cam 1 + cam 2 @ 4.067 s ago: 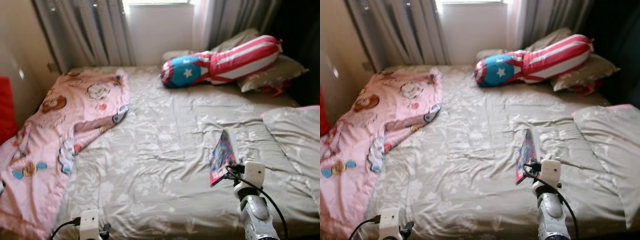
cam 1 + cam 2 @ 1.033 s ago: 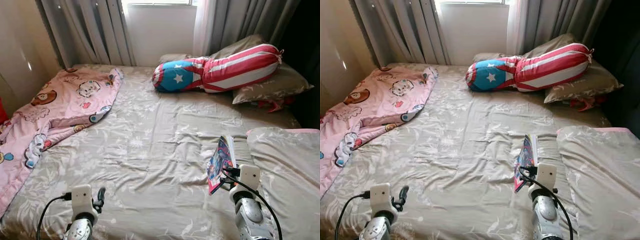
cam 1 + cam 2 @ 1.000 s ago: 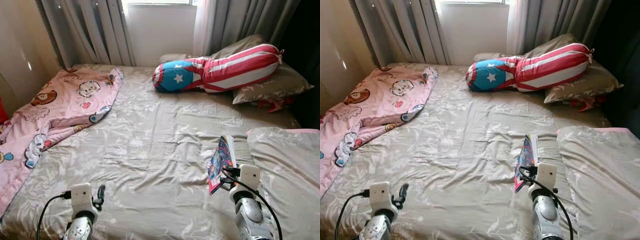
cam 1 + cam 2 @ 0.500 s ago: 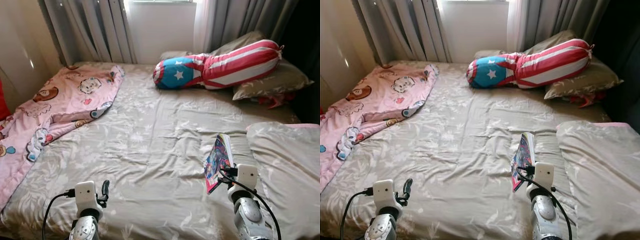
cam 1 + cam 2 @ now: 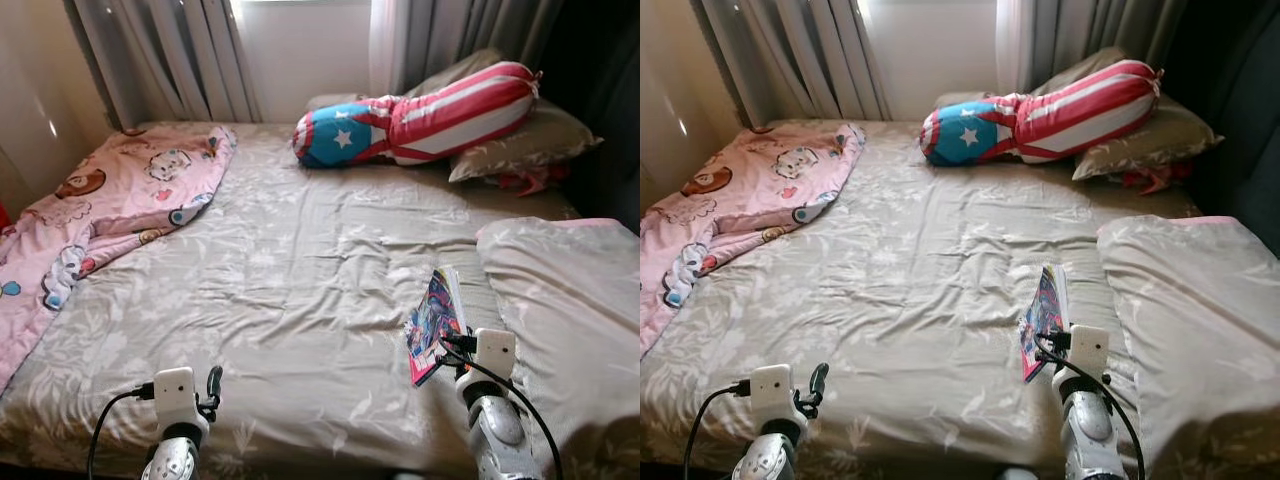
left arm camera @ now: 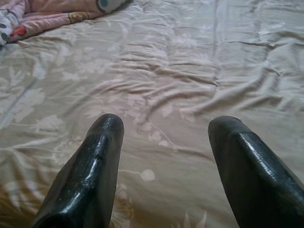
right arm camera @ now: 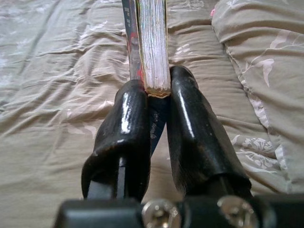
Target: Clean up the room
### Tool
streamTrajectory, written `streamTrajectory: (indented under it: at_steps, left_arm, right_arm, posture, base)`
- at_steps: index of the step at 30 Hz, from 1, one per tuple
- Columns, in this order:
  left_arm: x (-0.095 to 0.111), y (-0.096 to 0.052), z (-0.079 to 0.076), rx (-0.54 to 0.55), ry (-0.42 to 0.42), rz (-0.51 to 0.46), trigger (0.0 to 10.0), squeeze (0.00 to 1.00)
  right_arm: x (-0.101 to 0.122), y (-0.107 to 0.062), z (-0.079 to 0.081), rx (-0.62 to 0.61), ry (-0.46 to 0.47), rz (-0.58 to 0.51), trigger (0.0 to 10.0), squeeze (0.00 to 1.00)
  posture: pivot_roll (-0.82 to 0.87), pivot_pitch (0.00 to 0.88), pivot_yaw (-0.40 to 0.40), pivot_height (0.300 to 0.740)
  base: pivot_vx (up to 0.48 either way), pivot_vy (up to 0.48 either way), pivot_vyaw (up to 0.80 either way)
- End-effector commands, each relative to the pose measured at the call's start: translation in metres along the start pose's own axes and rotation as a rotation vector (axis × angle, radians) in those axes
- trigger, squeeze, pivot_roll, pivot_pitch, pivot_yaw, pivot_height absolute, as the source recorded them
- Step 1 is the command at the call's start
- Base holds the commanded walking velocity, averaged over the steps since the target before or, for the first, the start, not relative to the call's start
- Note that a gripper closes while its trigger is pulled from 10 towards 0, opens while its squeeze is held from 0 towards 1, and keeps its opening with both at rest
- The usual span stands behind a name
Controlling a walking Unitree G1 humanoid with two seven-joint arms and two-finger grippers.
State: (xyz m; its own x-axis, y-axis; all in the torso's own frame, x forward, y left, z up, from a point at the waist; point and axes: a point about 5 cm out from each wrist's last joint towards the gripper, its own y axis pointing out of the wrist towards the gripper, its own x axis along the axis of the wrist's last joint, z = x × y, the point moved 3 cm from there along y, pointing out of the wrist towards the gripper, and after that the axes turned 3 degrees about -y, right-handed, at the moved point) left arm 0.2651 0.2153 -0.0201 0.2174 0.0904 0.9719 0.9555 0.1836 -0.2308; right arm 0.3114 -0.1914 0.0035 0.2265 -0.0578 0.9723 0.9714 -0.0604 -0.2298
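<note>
A colourful paperback book [image 5: 434, 318] stands on edge above the bed, and my right gripper [image 7: 153, 97] is shut on its lower end. In the right wrist view the book's pages [image 7: 151, 42] rise from between the two black fingers [image 7: 126, 128]. My left gripper [image 6: 164, 128] hangs open well above the grey floral sheet [image 6: 190, 71] near the bed's foot, with nothing between its fingers [image 6: 90, 171]. From the head it shows at the lower left [image 5: 212, 382].
A pink cartoon blanket [image 5: 110, 200] lies crumpled on the bed's left side. A red, white and blue bolster [image 5: 420, 112] and grey pillows [image 5: 520, 140] sit at the head, under the curtained window [image 5: 300, 45]. A folded grey duvet [image 5: 570, 300] covers the right side.
The camera has shifted right and a little back, so the whole bed slid left in view. The right gripper keeps hold of the book. The left gripper has risen a little and stays open.
</note>
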Motion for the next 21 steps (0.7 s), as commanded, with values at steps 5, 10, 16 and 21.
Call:
streamTrajectory:
  at_steps: [5,10,16,21]
  left_arm:
    - [0.009,0.003,0.007,0.007,0.021,-0.027,10.0,0.0]
    - [0.009,0.001,0.01,0.005,0.036,-0.028,10.0,0.0]
    - [0.012,-0.003,0.018,-0.014,0.076,-0.037,10.0,0.0]
    - [0.014,-0.01,0.029,-0.031,0.124,-0.036,10.0,0.0]
  right_arm:
    - [0.032,0.019,0.011,0.083,0.168,-0.077,10.0,0.0]
    - [0.037,0.026,0.018,0.152,0.284,-0.054,10.0,0.0]
    - [0.039,0.034,0.011,0.135,0.45,-0.002,10.0,0.0]
    - [0.045,0.039,-0.007,0.05,0.581,-0.001,10.0,0.0]
  posture:
    - [-0.06,0.021,0.04,0.655]
    - [-0.04,0.046,0.063,0.655]
    - [0.0,0.08,0.087,0.655]
    - [0.04,0.132,0.134,0.655]
  base:
    - [0.0,0.0,0.0]
    - [0.0,0.0,0.0]
    - [0.0,0.0,0.0]
    - [0.0,0.0,0.0]
